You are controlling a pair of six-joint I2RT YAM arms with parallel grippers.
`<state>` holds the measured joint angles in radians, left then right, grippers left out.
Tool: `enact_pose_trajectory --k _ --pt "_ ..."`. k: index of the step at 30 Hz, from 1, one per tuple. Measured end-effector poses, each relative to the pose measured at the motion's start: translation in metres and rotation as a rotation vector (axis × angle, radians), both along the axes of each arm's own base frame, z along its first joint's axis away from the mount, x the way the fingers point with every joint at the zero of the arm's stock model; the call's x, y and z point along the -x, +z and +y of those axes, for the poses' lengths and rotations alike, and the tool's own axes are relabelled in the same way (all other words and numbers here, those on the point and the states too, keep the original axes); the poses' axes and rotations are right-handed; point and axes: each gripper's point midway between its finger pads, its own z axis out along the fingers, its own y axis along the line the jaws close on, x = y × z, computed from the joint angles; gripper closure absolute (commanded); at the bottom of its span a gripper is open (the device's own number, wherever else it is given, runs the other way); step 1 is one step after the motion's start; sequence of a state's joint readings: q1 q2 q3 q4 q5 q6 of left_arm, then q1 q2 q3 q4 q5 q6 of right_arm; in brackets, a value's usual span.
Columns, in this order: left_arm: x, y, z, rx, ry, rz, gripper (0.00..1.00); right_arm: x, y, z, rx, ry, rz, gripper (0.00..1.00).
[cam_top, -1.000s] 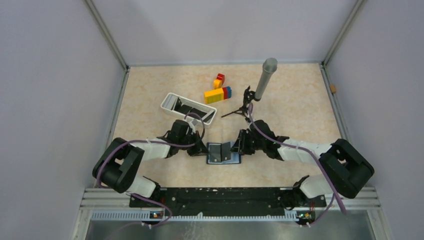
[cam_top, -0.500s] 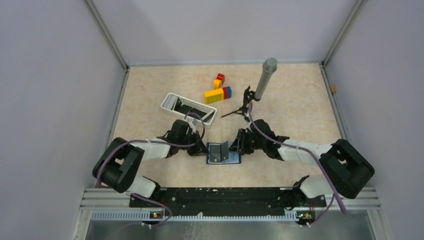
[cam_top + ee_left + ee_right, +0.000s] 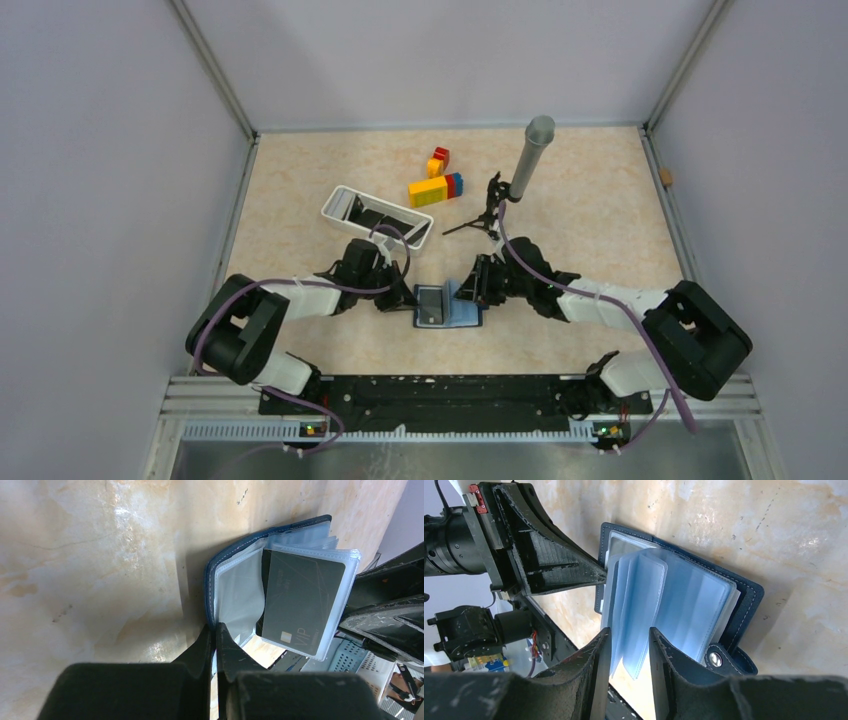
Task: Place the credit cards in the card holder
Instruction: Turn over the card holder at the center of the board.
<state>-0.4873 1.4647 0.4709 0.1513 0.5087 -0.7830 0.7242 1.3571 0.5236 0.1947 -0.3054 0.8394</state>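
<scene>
I place everything from the card holder [image 3: 450, 308], which lies open on the table between my 2 arms. My left gripper [image 3: 214, 629] is at its left edge. The jaws are pressed narrow, with the edge of the holder's left leaf pinched at the tips, clear sleeve against blue cover. My right gripper [image 3: 629, 632] is at the holder's right side. Its jaws are a small gap apart at a loose bunch of the clear sleeves, which stand up from the spine. 1 dark card [image 3: 301, 605] marked VIP sits inside a raised sleeve, just right of the left tips. The snap tab [image 3: 715, 659] on the right cover lies flat on the table. Beyond the holder and to its left is the white tray [image 3: 332, 203], with dark flat things in it; they are too small for me to call cards. Further beyond the holder are coloured blocks [image 3: 436, 186]. Beyond it to the right a grey cylinder [image 3: 531, 155] leans, with a small black stand [image 3: 484, 212] at its foot.
</scene>
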Motion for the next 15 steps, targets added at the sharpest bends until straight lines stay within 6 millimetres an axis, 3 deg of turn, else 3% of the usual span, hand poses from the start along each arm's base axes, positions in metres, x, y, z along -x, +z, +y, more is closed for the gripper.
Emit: enact_pose_trajectory --k 7,15 --pt "0.000 0.000 0.000 0.000 0.000 0.000 1.00 0.000 -0.001 -0.001 0.004 -0.004 0.000 0.69" --pt "0.000 0.000 0.000 -0.003 0.002 -0.002 0.95 -0.004 -0.021 -0.014 0.090 -0.060 0.016 0.69"
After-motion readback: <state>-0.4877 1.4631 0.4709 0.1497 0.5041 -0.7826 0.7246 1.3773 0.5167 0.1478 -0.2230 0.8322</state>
